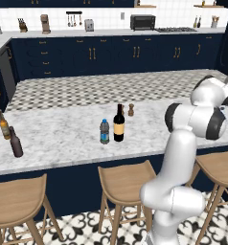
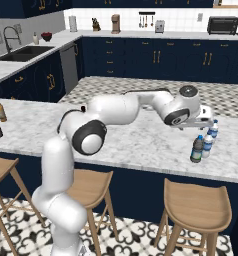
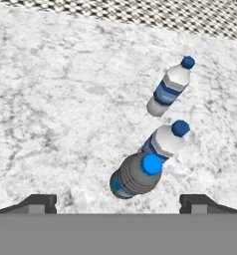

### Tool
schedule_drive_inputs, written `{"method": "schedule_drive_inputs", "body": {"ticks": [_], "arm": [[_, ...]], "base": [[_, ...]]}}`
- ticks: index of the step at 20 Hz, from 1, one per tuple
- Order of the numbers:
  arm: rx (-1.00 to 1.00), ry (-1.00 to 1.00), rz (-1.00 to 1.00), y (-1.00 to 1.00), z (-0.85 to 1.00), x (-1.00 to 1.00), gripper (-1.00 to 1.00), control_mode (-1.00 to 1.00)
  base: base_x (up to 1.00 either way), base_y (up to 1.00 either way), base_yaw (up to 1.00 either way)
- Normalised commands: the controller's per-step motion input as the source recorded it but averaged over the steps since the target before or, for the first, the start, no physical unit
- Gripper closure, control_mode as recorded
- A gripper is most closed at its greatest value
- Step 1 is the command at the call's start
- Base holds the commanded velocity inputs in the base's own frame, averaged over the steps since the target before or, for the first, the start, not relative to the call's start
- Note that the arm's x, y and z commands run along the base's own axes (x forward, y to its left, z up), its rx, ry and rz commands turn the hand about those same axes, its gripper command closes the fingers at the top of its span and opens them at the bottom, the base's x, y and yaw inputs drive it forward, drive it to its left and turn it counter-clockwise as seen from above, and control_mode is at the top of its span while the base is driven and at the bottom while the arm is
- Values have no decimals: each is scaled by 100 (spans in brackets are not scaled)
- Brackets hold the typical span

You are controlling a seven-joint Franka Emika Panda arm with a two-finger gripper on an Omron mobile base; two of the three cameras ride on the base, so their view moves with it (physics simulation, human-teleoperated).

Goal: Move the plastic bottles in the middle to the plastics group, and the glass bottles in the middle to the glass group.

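My gripper [image 3: 118,204] is open above the counter, its fingertips [image 3: 38,203] wide apart with nothing between them. Just below it a grey-tinted plastic bottle [image 3: 137,175] stands upright on the marble, touching or nearly touching the nearer of two whitish bottles [image 3: 165,141] of the plastics group; the other whitish bottle [image 3: 171,85] stands farther off. From the right base camera my gripper [image 2: 203,125] hovers over that cluster [image 2: 197,149]. A second grey-tinted bottle [image 1: 104,131] and the tall wine bottle [image 1: 119,123] stand mid-counter. The glass group, an amber bottle [image 1: 3,125] and a dark brown bottle [image 1: 15,142], is at the far left.
A small wooden pepper grinder [image 1: 131,109] stands behind the wine bottle. Wooden stools [image 1: 128,184] line the counter's near edge [image 1: 63,162]. The cluster of water bottles sits close to the counter's front edge [image 2: 201,172].
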Motion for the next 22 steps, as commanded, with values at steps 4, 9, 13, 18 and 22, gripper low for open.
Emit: {"method": "schedule_drive_inputs", "body": {"ticks": [4,9,13,18,22], "arm": [[0,-6,7,98,1,-33,-100,-100],[0,-10,9,100,0,-35,-100,-100],[0,-7,14,100,0,-18,-100,-100],[0,-2,20,100,4,-12,-100,-100],[-8,0,10,100,55,-46,-100,-100]], "base": [[0,0,0],[0,0,0],[0,0,0],[0,0,0],[0,0,0]]}}
